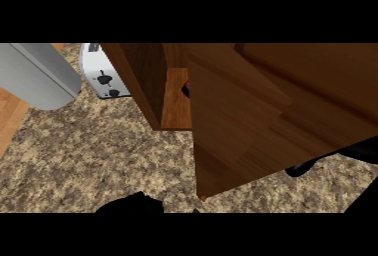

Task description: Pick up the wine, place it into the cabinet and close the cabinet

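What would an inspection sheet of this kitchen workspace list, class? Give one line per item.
Surface: speckled stone counter; wood strip at the left edge.
Job's things: wooden cabinet, its door swung partly across the opening; a dark shape just shows inside, bottle not identifiable.
Clutter: toaster left of the cabinet.
Robot hands: left robot hand at the lower edge; right robot hand behind the door; fingers unclear.
Cables: nothing seen.
Surroundings: grey rounded object top left.

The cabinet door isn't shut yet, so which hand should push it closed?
Probably the right hand. It shows just behind the cabinet door, close to it. The left hand sits low over the counter, away from the door.
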You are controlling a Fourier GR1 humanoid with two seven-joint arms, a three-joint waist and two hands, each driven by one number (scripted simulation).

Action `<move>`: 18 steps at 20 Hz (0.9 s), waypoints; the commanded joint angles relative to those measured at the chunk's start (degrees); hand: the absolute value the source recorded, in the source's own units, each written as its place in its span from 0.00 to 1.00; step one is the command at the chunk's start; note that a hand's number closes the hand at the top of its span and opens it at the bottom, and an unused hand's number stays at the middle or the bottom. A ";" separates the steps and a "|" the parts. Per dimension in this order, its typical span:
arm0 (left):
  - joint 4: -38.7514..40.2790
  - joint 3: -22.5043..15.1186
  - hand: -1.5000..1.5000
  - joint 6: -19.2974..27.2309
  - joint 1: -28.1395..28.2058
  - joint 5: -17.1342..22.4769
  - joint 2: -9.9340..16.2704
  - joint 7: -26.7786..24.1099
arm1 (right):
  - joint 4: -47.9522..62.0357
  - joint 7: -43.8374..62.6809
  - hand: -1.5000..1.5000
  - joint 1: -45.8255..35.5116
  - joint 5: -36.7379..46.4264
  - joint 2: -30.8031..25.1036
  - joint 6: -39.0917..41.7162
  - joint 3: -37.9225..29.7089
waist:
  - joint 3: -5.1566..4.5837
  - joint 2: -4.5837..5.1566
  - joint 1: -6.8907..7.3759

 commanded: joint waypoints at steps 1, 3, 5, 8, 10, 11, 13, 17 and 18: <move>-4.82 4.35 1.00 -5.85 4.70 3.86 7.39 -1.37 | -6.63 3.26 1.00 1.48 -7.53 3.13 0.19 4.46 | -0.33 -0.17 0.05; -2.13 5.44 1.00 -10.04 6.72 6.18 7.20 -5.02 | -1.97 2.74 1.00 -0.33 -8.55 6.03 -0.04 7.26 | -0.45 0.11 0.70; -9.55 9.08 1.00 -11.07 10.16 8.09 13.33 -3.62 | -3.01 4.95 1.00 -1.83 -4.53 7.89 -2.08 11.85 | -0.50 -0.52 1.36; -8.37 16.13 1.00 -16.33 14.61 12.42 16.09 -7.71 | 0.21 2.98 1.00 -2.03 -3.25 10.28 -1.85 14.64 | -0.44 -0.07 1.04; -7.63 22.49 1.00 -19.81 15.76 16.70 18.52 -8.19 | -1.33 6.59 1.00 -4.64 1.16 12.21 -4.99 19.74 | -0.54 -0.41 0.42; -8.50 22.10 1.00 -19.88 17.95 15.37 18.87 -9.17 | 3.71 6.44 1.00 -7.18 1.83 13.33 -5.03 21.00 | -0.48 -0.33 0.85; -5.31 28.20 1.00 -26.05 19.60 19.24 21.70 -11.25 | 5.13 5.86 1.00 -9.07 1.39 13.41 -4.82 22.98 | -0.55 -0.28 1.21; -7.03 33.67 1.00 -31.86 25.38 22.73 25.26 -11.51 | 13.74 1.43 1.00 -15.85 5.69 13.49 -11.59 28.99 | -0.44 -0.36 1.58; -3.21 35.76 1.00 -34.36 24.68 22.80 25.26 -12.97 | 16.04 1.09 1.00 -18.38 4.78 13.51 -12.31 28.10 | -0.46 -0.25 1.45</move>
